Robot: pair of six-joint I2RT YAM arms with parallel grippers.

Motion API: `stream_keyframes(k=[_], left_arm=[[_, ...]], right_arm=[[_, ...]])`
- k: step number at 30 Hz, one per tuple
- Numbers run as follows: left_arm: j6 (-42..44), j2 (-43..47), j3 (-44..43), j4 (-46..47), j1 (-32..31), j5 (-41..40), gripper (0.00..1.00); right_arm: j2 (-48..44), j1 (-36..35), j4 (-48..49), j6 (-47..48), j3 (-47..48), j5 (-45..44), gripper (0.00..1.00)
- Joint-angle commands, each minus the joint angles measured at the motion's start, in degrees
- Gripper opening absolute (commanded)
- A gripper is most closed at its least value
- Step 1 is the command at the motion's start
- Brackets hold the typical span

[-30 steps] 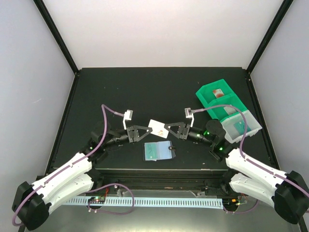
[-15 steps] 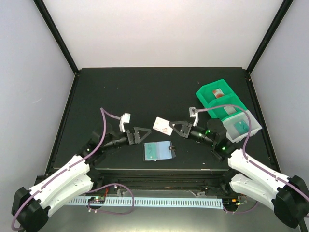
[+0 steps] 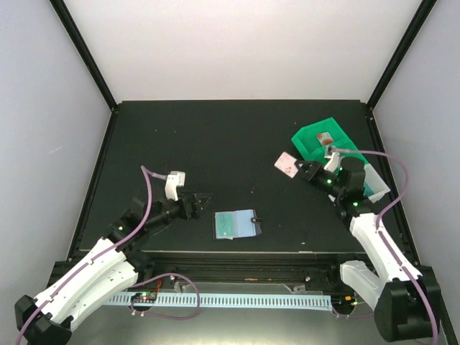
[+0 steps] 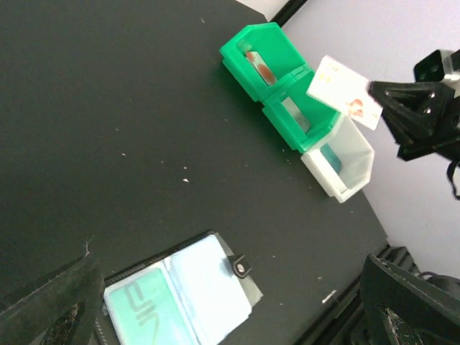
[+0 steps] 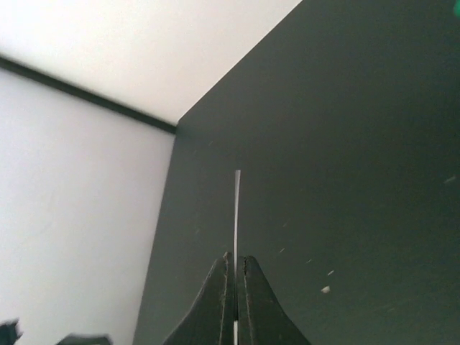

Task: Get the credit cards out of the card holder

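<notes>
The card holder (image 3: 237,224) lies open on the black table, pale blue inside, with its clasp tab (image 4: 239,267) on the right edge. A teal credit card (image 4: 136,310) sits in its left pocket. My left gripper (image 3: 200,204) stands open just left of the holder with nothing between its fingers (image 4: 54,305). My right gripper (image 3: 305,170) hangs above the table by the bins, shut on a white credit card with red marks (image 3: 287,163). That card (image 4: 345,90) also shows in the left wrist view. In the right wrist view it (image 5: 236,208) shows edge-on between the pads.
Two green bins (image 3: 322,140) and a clear bin (image 4: 343,164) stand in a row at the right of the table. A red card (image 4: 259,65) lies in the far green bin. The table's front edge (image 3: 237,253) runs just below the holder.
My left gripper opened, let go of the white card and drew back to the left. My right gripper carried the card to the right, toward the bins.
</notes>
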State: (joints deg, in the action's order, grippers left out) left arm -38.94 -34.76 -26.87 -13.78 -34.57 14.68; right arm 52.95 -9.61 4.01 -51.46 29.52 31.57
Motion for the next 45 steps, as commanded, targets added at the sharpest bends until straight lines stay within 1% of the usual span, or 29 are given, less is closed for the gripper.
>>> stream_keyframes(k=[1,5,7,11,14,17,21,26,29,33,39,45], left_arm=[[5.29,1.29,-1.55,-2.35,0.33,-4.97,0.99],[6.51,-0.35,-2.13,-2.68,0.35,-5.47,0.99],[7.47,-1.69,-2.92,-3.34,0.32,-4.93,0.99],[8.78,-4.17,-3.94,-4.03,0.35,-3.52,0.99],[9.64,-5.76,-4.34,-4.23,0.32,-2.21,0.99],[12.12,-6.64,-5.21,-4.99,0.35,-1.79,0.99],[13.91,-6.94,-5.56,-5.87,0.34,-3.68,0.99],[14.86,-6.57,-5.17,-5.65,0.35,-5.48,0.99],[15.14,-6.38,-5.38,-5.64,0.37,-5.97,0.99],[15.0,-6.04,-5.22,-5.79,0.32,-6.97,0.99],[13.72,-5.74,-4.27,-5.03,0.33,-8.15,0.99],[14.06,-5.91,-4.27,-5.18,0.37,-9.03,0.99]], right_arm=[[3.09,7.47,-8.5,7.87,5.51,-1.16,0.01],[8.03,14.64,-13.2,12.24,11.73,-1.29,0.01],[9.65,17.99,-17.23,15.33,15.06,-2.29,0.01],[11.07,23.38,-26.59,21.17,20.7,-10.36,0.01],[11.27,25.66,-28.01,22.14,21.4,-13.99,0.01],[13.74,26.12,-27.62,22.32,21.77,-15.97,0.01],[20.37,27.05,-28.67,22.54,24.67,-17.06,0.01],[26.23,27.12,-25.86,20.31,26.92,-19.26,0.01],[30.33,27.09,-25.35,18.68,28.86,-18.6,0.01],[34.05,27.06,-21.71,16.09,28.39,-19.71,0.01],[41.06,27.06,-23.23,14.61,32.84,-22.87,0.01],[45.13,27.18,-21.8,14.06,35.32,-22.57,0.01]])
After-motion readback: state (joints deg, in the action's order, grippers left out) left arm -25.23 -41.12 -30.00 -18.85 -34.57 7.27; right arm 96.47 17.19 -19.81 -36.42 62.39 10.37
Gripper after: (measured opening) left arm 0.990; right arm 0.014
